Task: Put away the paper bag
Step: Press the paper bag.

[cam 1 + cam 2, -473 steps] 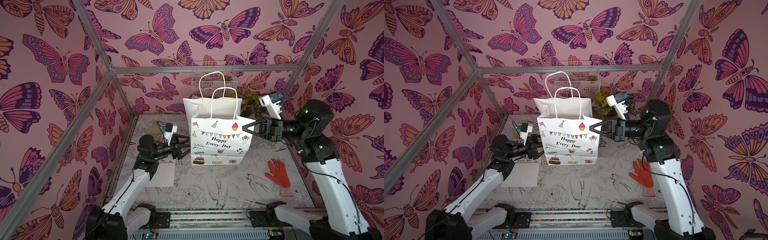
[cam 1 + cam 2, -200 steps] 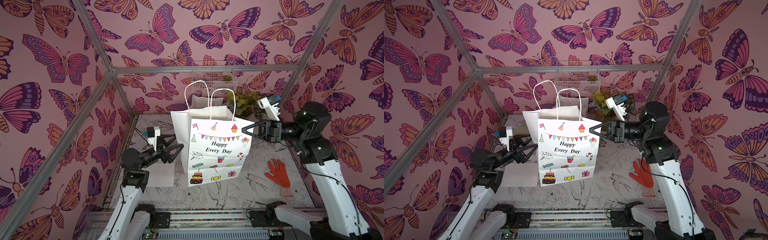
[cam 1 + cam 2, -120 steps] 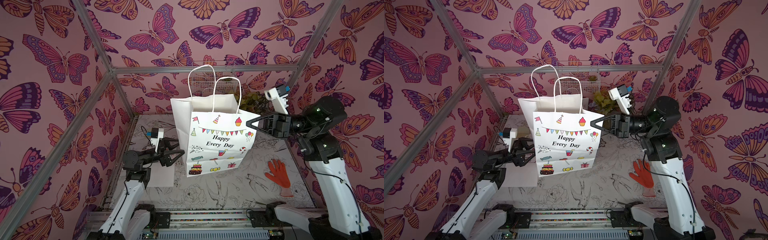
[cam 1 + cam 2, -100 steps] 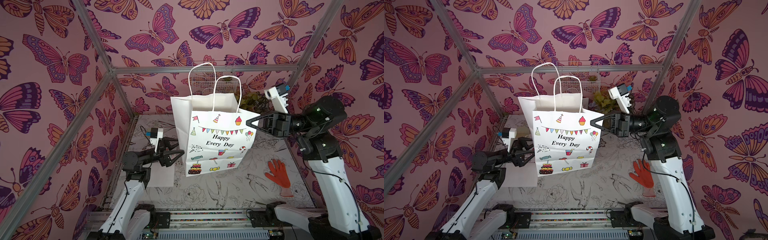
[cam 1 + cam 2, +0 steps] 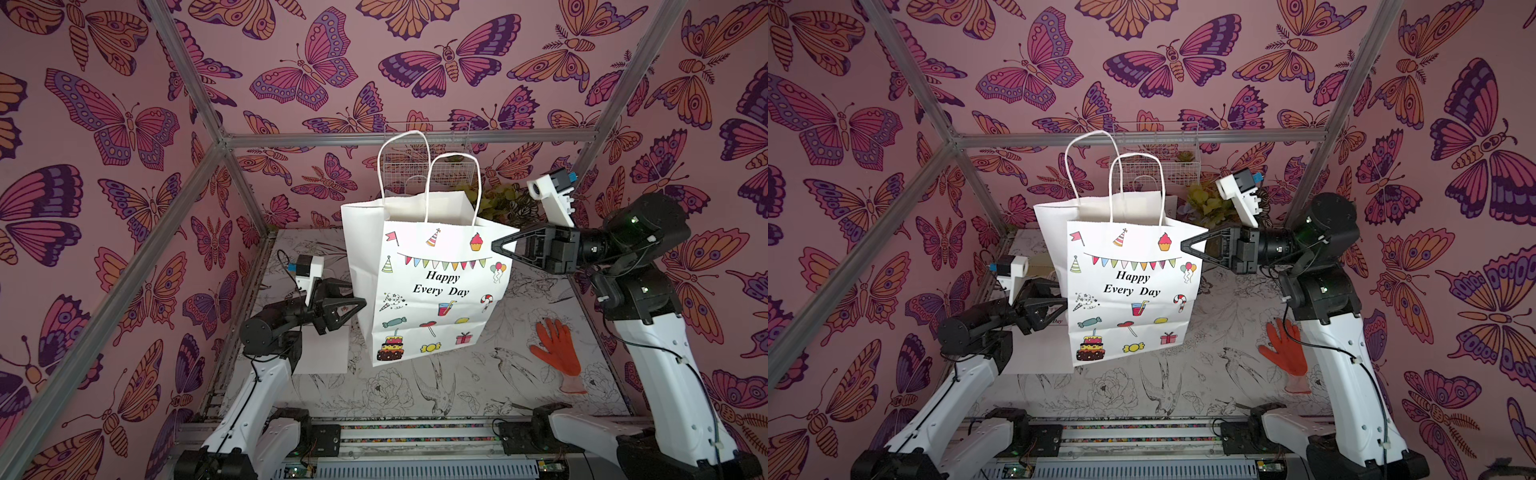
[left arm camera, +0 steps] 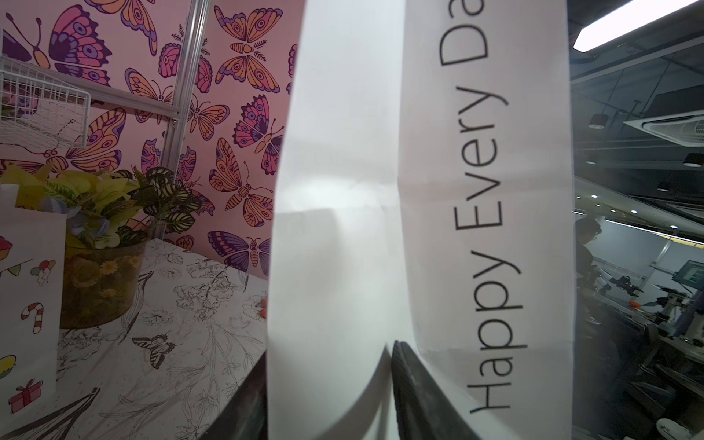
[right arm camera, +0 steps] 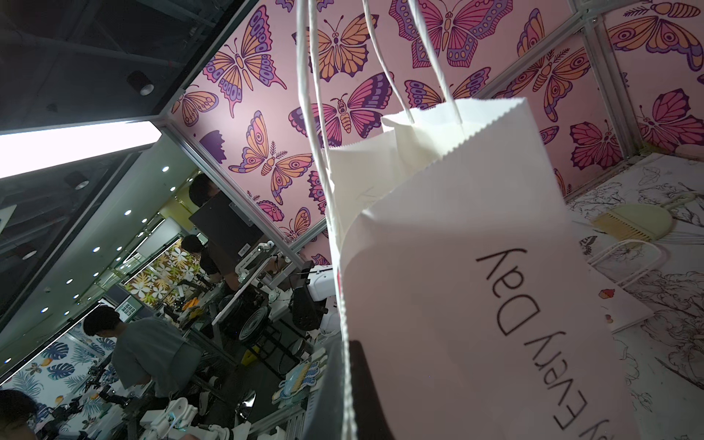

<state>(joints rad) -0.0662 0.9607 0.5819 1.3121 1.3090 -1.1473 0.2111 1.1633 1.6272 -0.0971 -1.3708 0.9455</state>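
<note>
White party-print paper bag (image 5: 432,291) hangs upright, airborne, mouth open.

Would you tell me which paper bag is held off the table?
The open bag printed "Happy Every Day", pinched near its top by the right tool; the flat bag lies on the table.

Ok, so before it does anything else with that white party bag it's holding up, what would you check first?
1. Grip of right fingers on white paper gift bag, upper side edge: ok.
2. Bag hanging clear of the flower-print table: ok.
3. Pinch of left fingers on the bag's side fold: no, they are part open; paper sits between them.
4. Both white twine handles untangled: ok.
5. The orange work glove clear of the bag: ok, lying apart on the table.
6. Bag empty: cannot tell.
</note>
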